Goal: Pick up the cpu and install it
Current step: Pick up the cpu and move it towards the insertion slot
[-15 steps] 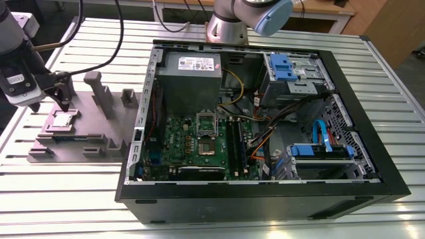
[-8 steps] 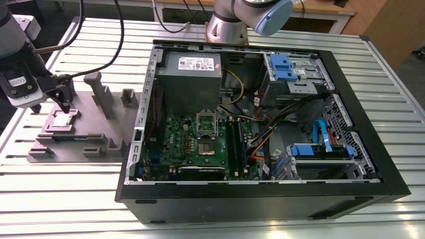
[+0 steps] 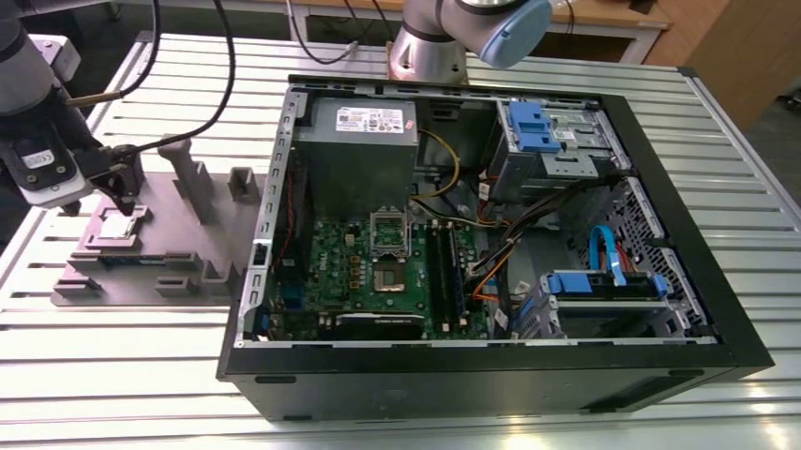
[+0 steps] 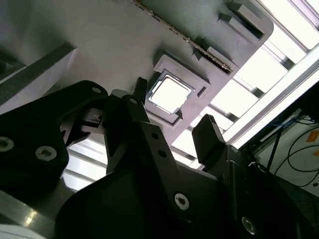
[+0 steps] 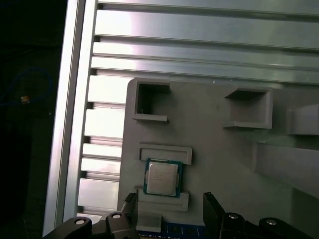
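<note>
The cpu (image 3: 119, 225), a small square chip with a shiny metal top, lies flat in a recess of the grey fixture tray (image 3: 188, 230) at the exterior view's left. My gripper (image 3: 122, 192) hangs just above it, open, with nothing between its fingers. In the first wrist view the cpu (image 5: 162, 179) sits a little ahead of the gripper (image 5: 171, 206), and both dark fingertips (image 5: 212, 204) are apart from it. In the second wrist view the cpu (image 4: 170, 94) shows bright between the spread fingers (image 4: 207, 132). The motherboard's socket (image 3: 390, 272) lies inside the open computer case.
The open black computer case (image 3: 701, 366) takes up the middle and the exterior view's right, with a grey power supply (image 3: 360, 141), blue drive brackets (image 3: 528, 122) and cables inside. Upright posts (image 3: 188, 178) rise from the tray beside the gripper. A slatted metal table (image 3: 100, 375) lies underneath.
</note>
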Controlling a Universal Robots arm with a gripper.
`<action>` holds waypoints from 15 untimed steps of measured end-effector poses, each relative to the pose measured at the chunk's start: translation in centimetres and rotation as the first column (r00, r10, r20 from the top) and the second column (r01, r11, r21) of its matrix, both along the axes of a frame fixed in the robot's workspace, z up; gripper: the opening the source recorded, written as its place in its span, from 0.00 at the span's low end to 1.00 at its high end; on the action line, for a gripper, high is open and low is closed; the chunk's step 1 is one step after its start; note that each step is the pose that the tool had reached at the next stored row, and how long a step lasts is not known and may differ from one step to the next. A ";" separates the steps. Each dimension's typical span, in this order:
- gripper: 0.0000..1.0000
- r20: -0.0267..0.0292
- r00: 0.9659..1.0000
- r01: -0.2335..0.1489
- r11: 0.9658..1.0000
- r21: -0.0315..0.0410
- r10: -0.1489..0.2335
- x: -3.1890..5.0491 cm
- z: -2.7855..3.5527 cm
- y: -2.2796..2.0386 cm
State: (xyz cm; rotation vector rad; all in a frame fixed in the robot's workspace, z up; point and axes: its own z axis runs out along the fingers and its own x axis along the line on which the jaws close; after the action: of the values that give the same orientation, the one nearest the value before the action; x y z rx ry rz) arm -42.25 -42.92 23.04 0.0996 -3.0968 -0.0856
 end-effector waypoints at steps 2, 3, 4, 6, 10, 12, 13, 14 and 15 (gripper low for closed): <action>0.63 0.001 1.000 0.000 1.000 0.000 0.000 -0.01 -0.37 0.06; 0.63 0.001 1.000 0.000 1.000 0.000 0.000 -0.01 -0.54 0.13; 0.63 0.001 1.000 0.000 1.000 0.000 0.000 0.00 -0.69 0.23; 0.63 0.000 1.000 0.003 1.000 0.000 -0.003 -0.01 -0.94 0.53; 0.63 0.000 1.000 0.009 1.000 0.000 -0.009 -0.30 -1.59 0.80; 0.63 0.001 1.000 0.014 1.000 0.000 -0.014 -0.44 -1.93 0.80; 0.63 0.001 1.000 0.018 1.000 0.000 -0.018 -0.47 -2.10 0.81; 0.63 0.001 1.000 0.023 1.000 0.000 -0.023 -0.51 -2.25 0.82; 0.63 0.000 1.000 0.026 1.000 0.000 -0.026 -0.55 -2.37 0.82</action>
State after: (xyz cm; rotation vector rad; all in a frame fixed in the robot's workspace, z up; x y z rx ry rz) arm -42.81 -42.11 20.67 0.0595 -3.0990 -0.0859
